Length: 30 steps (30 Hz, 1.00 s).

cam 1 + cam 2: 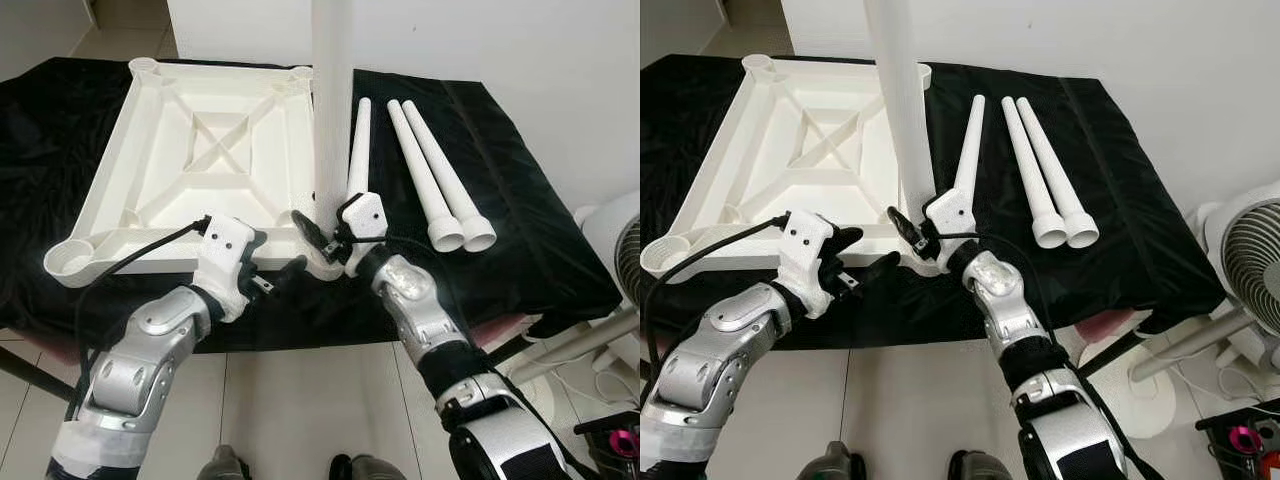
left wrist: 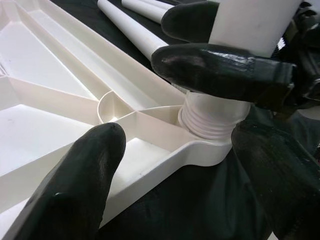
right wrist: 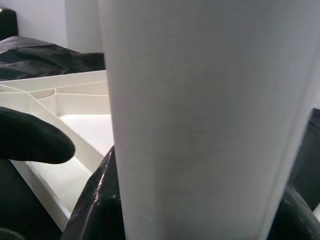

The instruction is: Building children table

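Three smooth tapered legs [image 1: 430,180] lie loose; right gripper [image 1: 325,243] clamps the upright ribbed-thread leg [image 1: 331,110] in the tabletop's [image 1: 200,150] corner socket, left gripper's [image 1: 283,272] fingers spread apart nearby.

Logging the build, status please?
Right claw clamped on upright leg at tabletop corner socket. Left claw open beside that corner. Three spare legs on cloth, nothing blocking.

We lost the upright leg's [image 1: 332,100] top past the frame's upper edge. The right gripper [image 1: 322,243] hid its base. A fan [image 1: 1250,270] was cut by the right edge.
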### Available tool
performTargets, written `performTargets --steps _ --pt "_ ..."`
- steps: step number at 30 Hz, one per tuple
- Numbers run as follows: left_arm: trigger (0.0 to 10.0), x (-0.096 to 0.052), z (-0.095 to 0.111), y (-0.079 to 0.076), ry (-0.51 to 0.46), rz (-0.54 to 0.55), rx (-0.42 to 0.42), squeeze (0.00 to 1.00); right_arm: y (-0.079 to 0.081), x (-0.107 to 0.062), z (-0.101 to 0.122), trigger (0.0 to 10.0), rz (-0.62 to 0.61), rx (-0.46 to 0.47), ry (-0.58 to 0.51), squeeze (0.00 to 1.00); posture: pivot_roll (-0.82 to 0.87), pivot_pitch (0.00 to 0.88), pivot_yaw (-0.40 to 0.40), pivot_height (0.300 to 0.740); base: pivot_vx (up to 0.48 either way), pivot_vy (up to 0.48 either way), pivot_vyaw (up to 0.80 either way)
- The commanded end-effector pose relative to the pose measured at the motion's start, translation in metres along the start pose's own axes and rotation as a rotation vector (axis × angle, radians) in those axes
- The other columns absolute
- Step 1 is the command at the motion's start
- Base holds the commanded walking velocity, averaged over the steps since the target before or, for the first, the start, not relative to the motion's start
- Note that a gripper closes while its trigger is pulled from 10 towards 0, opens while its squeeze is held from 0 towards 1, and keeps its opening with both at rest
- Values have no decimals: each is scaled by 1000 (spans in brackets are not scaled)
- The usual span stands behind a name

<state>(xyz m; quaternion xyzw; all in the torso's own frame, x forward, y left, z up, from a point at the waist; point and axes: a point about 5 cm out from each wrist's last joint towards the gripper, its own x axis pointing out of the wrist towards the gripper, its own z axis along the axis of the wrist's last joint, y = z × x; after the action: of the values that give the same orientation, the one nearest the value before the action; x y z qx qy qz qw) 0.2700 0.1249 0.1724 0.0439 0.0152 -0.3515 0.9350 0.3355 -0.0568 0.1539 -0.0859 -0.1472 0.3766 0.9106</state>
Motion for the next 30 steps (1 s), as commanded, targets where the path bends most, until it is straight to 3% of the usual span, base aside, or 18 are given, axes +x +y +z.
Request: performTargets --steps 1,8,12,18,24,30 --pt "10000 0 2 1 1 45 2 0 10 -16 -31 10000 27 65 141 0 83 122 -60 740 0 0 0" --pt "10000 1 4 2 -3 46 7 0 -5 -17 -40 10000 -134 242 187 0 80 117 -55 740 0 0 0" --pt "10000 2 5 1 -5 44 8 0 -10 -16 -40 10000 -176 274 205 0 80 117 -55 740 0 0 0" --pt "10000 2 6 1 -3 40 9 0 -13 -12 -38 10000 -189 275 201 0 81 113 -57 740 0 0 0" --pt "10000 1 7 2 -7 48 15 0 -4 -14 -39 10000 -161 220 188 0 83 112 -57 740 0 0 0" --pt "10000 1 6 2 -7 53 13 0 -3 -12 -36 10000 -289 238 161 0 89 102 -67 740 0 0 0"
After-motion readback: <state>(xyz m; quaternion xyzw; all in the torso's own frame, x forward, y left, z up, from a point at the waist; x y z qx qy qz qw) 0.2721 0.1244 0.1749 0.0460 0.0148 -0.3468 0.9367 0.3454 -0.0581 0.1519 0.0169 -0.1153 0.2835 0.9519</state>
